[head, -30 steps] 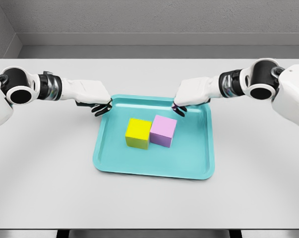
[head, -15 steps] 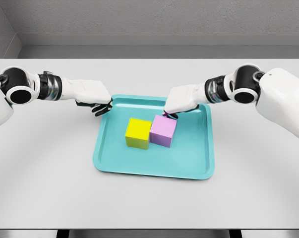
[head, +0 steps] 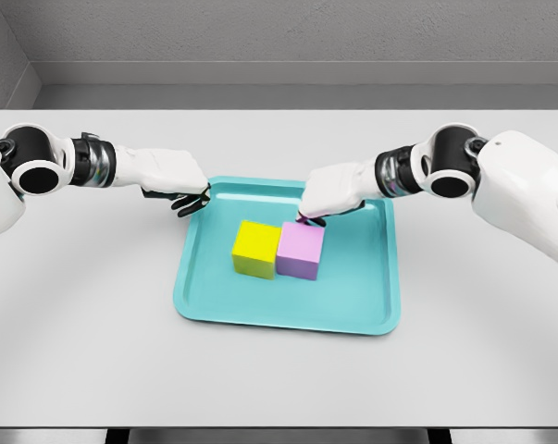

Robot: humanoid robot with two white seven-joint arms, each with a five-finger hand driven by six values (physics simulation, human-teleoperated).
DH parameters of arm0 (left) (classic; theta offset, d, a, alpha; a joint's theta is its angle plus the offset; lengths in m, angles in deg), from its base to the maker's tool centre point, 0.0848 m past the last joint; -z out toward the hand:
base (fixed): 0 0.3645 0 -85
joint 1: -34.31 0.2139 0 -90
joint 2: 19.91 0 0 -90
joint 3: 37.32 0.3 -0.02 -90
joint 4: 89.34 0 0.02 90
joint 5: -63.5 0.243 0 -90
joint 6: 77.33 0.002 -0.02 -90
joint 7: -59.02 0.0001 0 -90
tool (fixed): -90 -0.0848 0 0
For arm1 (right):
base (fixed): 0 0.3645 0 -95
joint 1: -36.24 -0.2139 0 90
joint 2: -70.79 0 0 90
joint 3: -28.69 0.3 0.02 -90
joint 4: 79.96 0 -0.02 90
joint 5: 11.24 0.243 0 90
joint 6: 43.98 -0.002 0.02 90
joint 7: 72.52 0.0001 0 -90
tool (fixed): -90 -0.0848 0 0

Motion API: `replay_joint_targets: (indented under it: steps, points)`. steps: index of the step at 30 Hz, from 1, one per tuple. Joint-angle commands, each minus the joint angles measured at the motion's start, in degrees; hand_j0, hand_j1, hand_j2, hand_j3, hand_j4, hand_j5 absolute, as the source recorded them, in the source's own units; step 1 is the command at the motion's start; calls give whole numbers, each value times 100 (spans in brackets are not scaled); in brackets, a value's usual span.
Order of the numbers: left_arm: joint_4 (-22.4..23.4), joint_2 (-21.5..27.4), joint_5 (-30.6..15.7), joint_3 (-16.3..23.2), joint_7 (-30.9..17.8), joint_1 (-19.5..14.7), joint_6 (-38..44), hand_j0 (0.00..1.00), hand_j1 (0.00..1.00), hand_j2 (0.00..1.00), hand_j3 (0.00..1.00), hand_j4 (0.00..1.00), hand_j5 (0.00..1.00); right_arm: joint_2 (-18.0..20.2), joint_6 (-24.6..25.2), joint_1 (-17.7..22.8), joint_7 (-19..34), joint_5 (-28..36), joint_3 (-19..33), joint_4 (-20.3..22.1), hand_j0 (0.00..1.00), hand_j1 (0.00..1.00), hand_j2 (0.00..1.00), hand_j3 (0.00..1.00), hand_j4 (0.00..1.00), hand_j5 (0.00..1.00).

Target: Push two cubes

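Since half a second ago, the right hand (head: 328, 194) has moved a little further to the left, and the pink cube (head: 300, 251) has slid with it, so now it touches the yellow cube (head: 254, 249) side by side. The right arm reaches in from the right over the far edge of the teal tray (head: 371, 296), the palm facing down. Its fingers (head: 308, 218) are curled downward, holding nothing, and the dark tips rest at the far top edge of the pink cube. The left hand (head: 172, 185) hovers at the far left corner of the tray, fingers loosely bent and holding nothing. Both cubes stand flat in the middle of the tray, which lies on the white counter (head: 84, 314).
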State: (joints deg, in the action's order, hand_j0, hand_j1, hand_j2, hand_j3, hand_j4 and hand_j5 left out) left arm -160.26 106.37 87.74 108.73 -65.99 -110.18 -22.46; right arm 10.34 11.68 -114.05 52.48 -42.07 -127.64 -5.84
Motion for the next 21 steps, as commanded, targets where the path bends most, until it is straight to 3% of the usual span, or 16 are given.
replay_joint_targets:
  steps: [1, 15, 17, 19, 21]
  points:
    - [0, 2, -25, -6, 1, 0, 13, 2, 2, 2, 2, 2, 2, 15, -66, -9, -1, -10, -38, 32, 35, 35, 35, 35, 35, 35]
    - [17, 55, -42, -67, 1, -9, 13, 2, 2, 2, 2, 2, 2, 24, -66, 18, -1, 8, -99, 173, 35, 35, 35, 35, 35, 35]
    - [210, 512, -824, -383, 1, 0, 13, 3, 3, 3, 3, 3, 3, 42, -66, 0, -1, 7, -99, 164, 35, 35, 35, 35, 35, 35]
    - [290, 547, -903, -471, 1, 9, 13, 3, 3, 3, 3, 3, 3, 68, -66, -26, -1, -1, 199, 94, 36, 36, 36, 36, 36, 36]
    - [334, 617, -1334, -542, 1, 44, 13, 3, 3, 3, 3, 3, 3, 103, -66, -61, -1, -28, 577, -55, 39, 39, 39, 39, 39, 39]
